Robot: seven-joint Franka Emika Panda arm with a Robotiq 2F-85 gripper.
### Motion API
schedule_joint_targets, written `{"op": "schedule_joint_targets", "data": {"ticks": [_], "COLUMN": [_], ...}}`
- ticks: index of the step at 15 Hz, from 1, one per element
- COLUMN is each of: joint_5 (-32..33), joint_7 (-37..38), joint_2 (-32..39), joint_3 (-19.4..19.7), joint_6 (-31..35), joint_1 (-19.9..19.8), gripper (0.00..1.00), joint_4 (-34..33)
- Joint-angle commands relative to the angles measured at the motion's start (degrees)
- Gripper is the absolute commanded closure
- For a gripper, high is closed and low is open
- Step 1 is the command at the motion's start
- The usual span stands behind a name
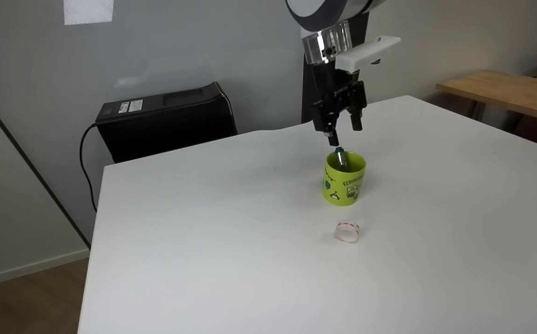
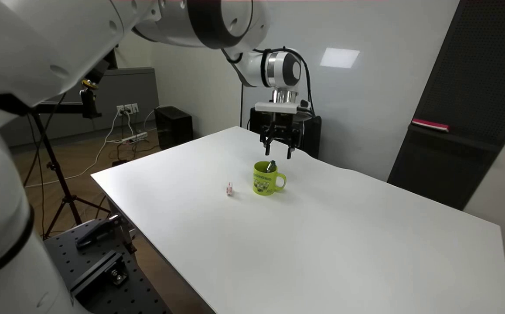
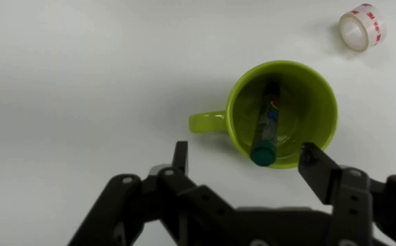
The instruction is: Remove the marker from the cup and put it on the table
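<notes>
The lime-green cup (image 1: 342, 188) stands upright on the white table (image 1: 203, 232); it also shows in an exterior view (image 2: 262, 185) and the wrist view (image 3: 321, 112). Its handle points left in the wrist view. The marker (image 3: 268, 119), dark-bodied with a teal-green end, leans inside the cup. That end rests at the rim and shows slightly above it in both exterior views (image 1: 341, 158) (image 2: 271, 166). My gripper (image 1: 345, 134) is open and empty above the cup, fingers pointing down. In the wrist view its fingertips (image 3: 245, 148) lie on either side of the marker's green end, apart from it.
A small clear tape roll with red print (image 3: 364, 29) lies on the table near the cup, also in both exterior views (image 1: 347, 233) (image 2: 229, 189). A black box (image 1: 166, 120) stands behind the table edge. A brown wooden table (image 1: 505, 93) is beyond.
</notes>
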State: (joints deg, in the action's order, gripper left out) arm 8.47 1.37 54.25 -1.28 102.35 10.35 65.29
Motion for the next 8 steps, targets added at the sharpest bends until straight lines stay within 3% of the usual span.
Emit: {"op": "schedule_joint_targets", "data": {"ticks": [1,8], "joint_5": [-4.61,-11.36], "joint_7": [6.79,11.10], "joint_2": [-0.75,-0.06], "joint_3": [0.12,0.35], "joint_6": [-3.00,-2.39], "joint_1": [-1.38,-4.31], "gripper": [0.00,0.00], "joint_4": [-0.42,0.01]}}
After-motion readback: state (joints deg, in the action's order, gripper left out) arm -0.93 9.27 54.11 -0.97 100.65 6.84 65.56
